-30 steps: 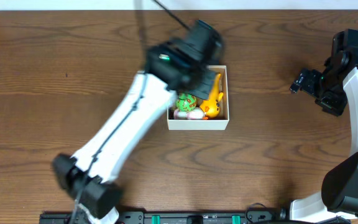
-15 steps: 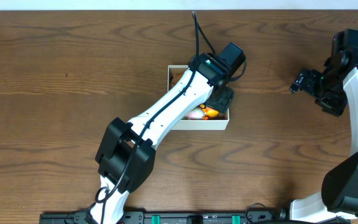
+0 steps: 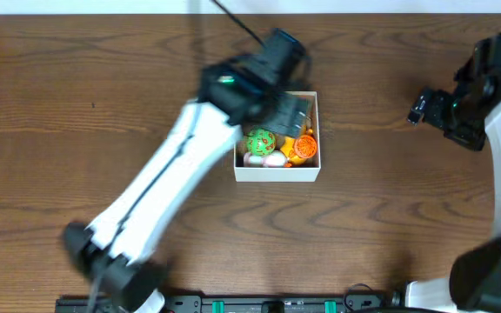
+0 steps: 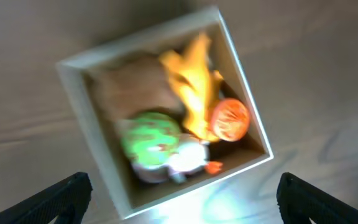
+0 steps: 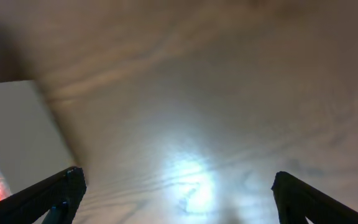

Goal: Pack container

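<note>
Seen from overhead, the container (image 3: pixel 277 172) stands about the middle of the wooden table (image 3: pixel 76 78), a white square box open at the top. Inside lie a green ball (image 3: pixel 262 141), an orange ball (image 3: pixel 304 146) and a pale toy (image 3: pixel 268 160), close together at its near side. The left gripper (image 3: pixel 291 110) hangs over the far part of the box, and the arm is blurred. The right gripper (image 3: pixel 421 106) is well apart, to the right, over bare wood.

In the left wrist view the box is directly below, turned a little. A yellow toy (image 4: pixel 194 81) lies between the green ball and the orange one; the picture is too blurred to name the tan shape at the far side. The two fingers (image 4: pixel 67 193) stand wide apart and hold nothing.

In the right wrist view there is mostly the table surface with a bright reflection, and these fingers (image 5: pixel 61 193) are also wide apart and empty.

The box is probably light, with thin cardboard walls which bend under pressure, and it may slide easily on the smooth wood. The safest hold seems to be a pinch over one wall, close to a corner where the cardboard is stiffer, and with mild force. The toys are loose, so tilting could let them roll.
</note>
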### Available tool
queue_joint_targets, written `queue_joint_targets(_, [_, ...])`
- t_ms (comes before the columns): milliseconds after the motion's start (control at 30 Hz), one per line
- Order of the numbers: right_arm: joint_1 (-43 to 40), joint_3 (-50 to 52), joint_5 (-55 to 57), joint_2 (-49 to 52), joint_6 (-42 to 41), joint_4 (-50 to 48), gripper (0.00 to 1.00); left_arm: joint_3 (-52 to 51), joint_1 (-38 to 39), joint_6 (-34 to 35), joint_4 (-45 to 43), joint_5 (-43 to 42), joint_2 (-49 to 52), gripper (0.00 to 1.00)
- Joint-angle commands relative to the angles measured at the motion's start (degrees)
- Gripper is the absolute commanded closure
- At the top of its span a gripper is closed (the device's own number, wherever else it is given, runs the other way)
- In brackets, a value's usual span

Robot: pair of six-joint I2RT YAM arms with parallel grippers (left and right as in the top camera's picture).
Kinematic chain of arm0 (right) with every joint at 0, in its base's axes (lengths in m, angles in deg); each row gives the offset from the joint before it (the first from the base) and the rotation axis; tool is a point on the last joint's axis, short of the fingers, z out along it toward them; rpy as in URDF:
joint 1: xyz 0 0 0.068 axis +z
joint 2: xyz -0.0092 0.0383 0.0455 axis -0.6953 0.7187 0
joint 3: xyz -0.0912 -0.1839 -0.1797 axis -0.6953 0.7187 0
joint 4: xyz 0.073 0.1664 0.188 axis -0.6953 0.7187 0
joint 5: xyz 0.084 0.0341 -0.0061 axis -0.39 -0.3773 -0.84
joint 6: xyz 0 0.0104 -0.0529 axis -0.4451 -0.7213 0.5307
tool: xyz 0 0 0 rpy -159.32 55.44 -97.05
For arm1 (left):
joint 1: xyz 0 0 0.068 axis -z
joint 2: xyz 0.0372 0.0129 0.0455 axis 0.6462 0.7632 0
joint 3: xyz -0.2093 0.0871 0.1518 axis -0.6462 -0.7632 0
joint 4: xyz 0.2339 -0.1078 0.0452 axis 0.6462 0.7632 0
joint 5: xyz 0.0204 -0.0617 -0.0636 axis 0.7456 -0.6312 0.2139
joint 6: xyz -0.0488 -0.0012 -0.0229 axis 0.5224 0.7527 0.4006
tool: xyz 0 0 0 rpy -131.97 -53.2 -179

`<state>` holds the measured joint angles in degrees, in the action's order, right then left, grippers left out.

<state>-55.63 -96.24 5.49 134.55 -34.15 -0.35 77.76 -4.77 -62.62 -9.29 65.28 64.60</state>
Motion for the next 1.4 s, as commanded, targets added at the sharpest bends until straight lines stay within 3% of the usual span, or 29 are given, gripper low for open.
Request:
queue_joint_targets(0, [1.03,-0.63,-9.75,-9.92,10.27,-1.53,0.01,1.88,-3.54,0.9,1.81,8.83,-9.57,0.04])
queue_joint_targets(333, [1.16,-0.63,-16.0,-39.06,12.26,-1.49,0.01,1.86,-10.1,5.81,9.6,23.04,-35.3,0.01])
queue_joint_targets(633, [1.14,-0.63,-15.98,-56.78,12.24,-0.7,0.01,1.86,-10.08,6.54,15.5,26.56,-44.94,0.02])
queue_joint_targets(833, [1.14,-0.63,-15.98,-61.46,12.24,-0.63,0.01,1.86,-10.08,6.54,15.63,26.56,-45.81,0.02])
queue_joint_targets(1367, [1.14,-0.63,-15.89,-61.81,12.28,6.45,0.01,1.86,-10.08,6.54,15.63,26.56,-45.79,0.02])
